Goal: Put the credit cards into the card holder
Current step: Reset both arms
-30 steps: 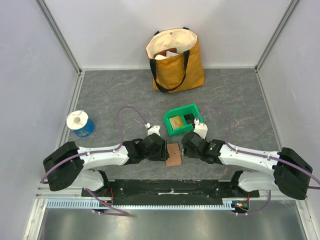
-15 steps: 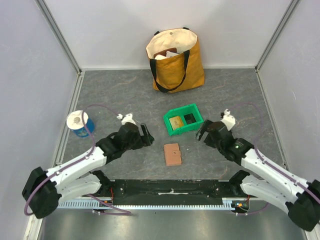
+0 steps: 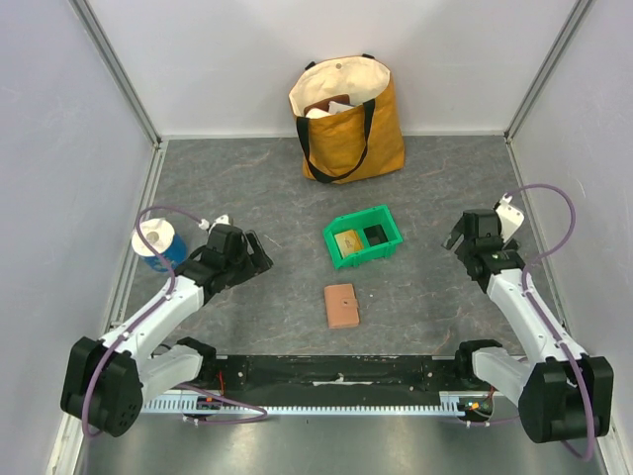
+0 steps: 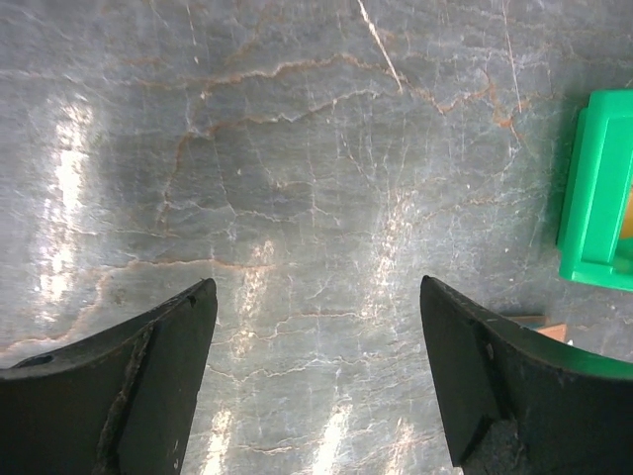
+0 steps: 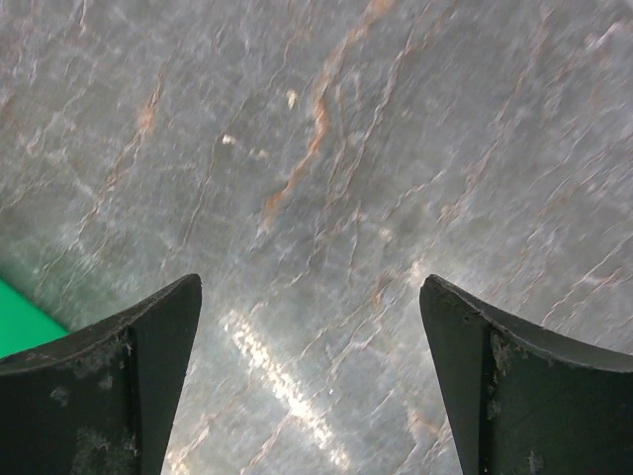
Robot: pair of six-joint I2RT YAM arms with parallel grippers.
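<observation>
At lower centre, card holder (image 3: 342,305) lies long-axis vertical, nearer left claw (image 3: 259,254) than right claw (image 3: 457,237); both claws apart, empty.

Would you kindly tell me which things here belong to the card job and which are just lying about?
Job:
- card holder, closed on the table
- credit cards: none plainly in view

Lying about:
- green bin
- yellow tote bag
- blue-and-white roll

The table (image 3: 247,188) is grey with thin rust veins. The card holder (image 3: 342,305) is terracotta brown, the bin (image 3: 333,249) bright green, the bag (image 3: 356,139) mustard with black handles.
</observation>
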